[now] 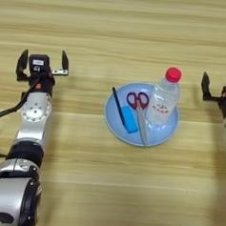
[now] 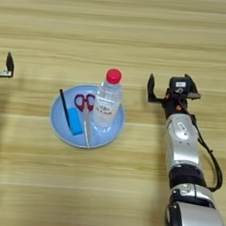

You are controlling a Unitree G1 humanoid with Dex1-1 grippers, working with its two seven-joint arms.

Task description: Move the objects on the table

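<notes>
Left gripper spread wide, holding nothing, parked well left of the blue plate. Right gripper likewise spread, holding nothing, just right of it. On the plate: upright water bottle, red-handled scissors, black stick, blue block. Plate sits mid-table.

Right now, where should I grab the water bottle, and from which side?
Grip the water bottle around its clear body below the red cap, probably from the right with the open right gripper: it stands upright on the blue plate, scissors crowding its left.
</notes>
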